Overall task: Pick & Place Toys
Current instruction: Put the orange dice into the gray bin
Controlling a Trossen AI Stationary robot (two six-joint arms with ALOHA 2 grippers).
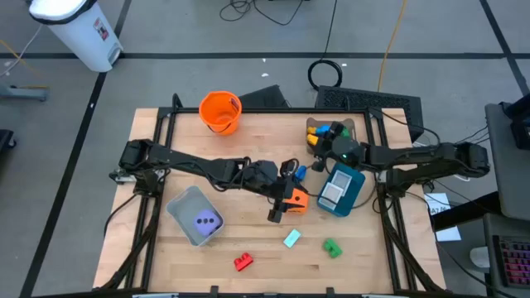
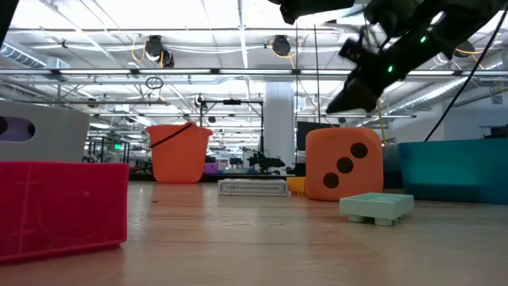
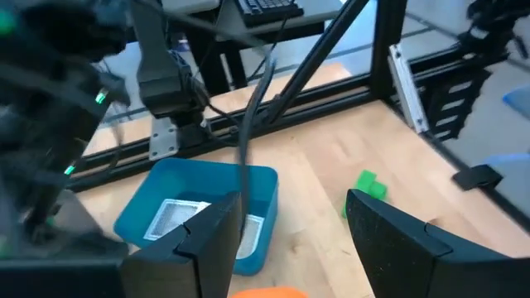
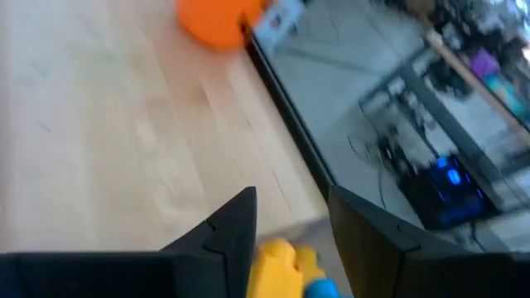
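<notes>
Starting at the left half of the tabletop [image 1: 149,240], the grey bin [image 1: 195,217] holds the purple die [image 1: 207,221], and a red block [image 1: 243,262] lies near the front edge. At mid-tabletop the left claw [image 1: 279,205] hangs spread and released, and the orange die [image 1: 295,199] sits just beside and under it; that arm is the nearer one for the cube, which has no long axis to align to. A pale green block [image 1: 291,238] and a green block [image 1: 331,247] lie toward the front. The teal bin [image 1: 340,189] holds white picture cards [image 1: 333,192]. Over at the back right, the right claw [image 4: 290,223] hovers parted and empty above a heap of blocks with a yellow block [image 4: 280,266] showing just below. The orange bucket [image 1: 220,111] stands at the back edge.
</notes>
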